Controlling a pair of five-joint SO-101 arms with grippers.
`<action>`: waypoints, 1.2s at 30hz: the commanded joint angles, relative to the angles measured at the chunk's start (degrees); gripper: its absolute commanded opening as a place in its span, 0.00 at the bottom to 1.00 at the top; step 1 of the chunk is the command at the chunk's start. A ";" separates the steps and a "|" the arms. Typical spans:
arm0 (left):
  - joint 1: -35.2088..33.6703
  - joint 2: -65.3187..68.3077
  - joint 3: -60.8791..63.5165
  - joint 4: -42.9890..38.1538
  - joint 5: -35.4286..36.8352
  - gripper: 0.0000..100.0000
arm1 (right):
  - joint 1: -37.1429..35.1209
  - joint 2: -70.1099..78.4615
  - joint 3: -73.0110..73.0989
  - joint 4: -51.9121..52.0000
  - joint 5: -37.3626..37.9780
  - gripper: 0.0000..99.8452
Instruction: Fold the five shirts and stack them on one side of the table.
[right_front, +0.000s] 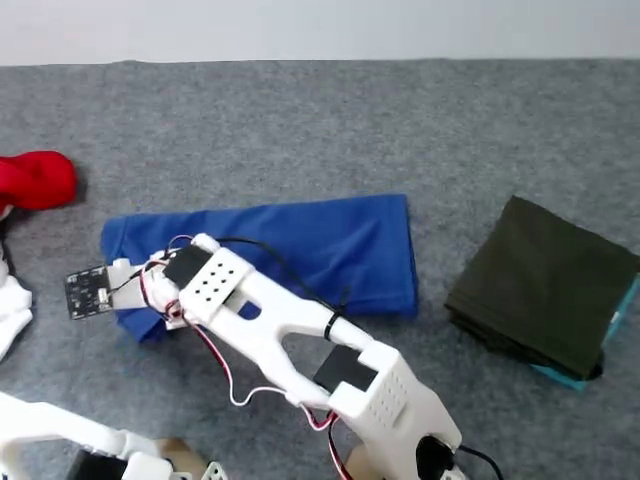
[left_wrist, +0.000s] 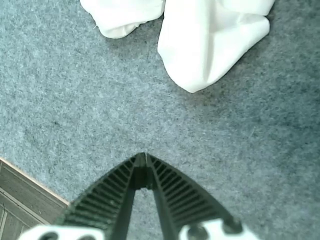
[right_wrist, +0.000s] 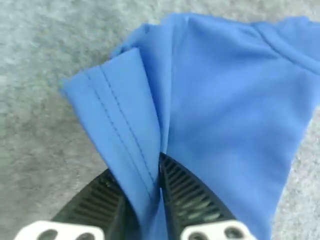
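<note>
The right gripper (right_wrist: 161, 162) is clenched on a hemmed fold of the blue shirt (right_front: 330, 250), which lies mid-table with one end hidden under the arm (right_front: 270, 320). The left gripper (left_wrist: 145, 159) is pressed closed and empty, near a white shirt (left_wrist: 210, 40) cut off at the edge.

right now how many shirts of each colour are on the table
blue shirt: 1
red shirt: 1
white shirt: 1
dark green shirt, folded: 1
teal shirt, under the dark green one: 1
total: 5
</note>
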 joint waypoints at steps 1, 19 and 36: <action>0.18 -1.76 -0.40 -1.05 -0.53 0.00 | 2.33 -4.00 -2.46 -1.01 -0.53 0.01; 0.18 -1.67 -0.31 -1.05 -0.53 0.00 | 9.54 9.19 -16.09 -4.62 -12.92 0.25; 1.93 -1.67 -0.31 -0.70 -0.53 0.00 | 9.45 15.43 -48.70 23.52 -13.36 0.07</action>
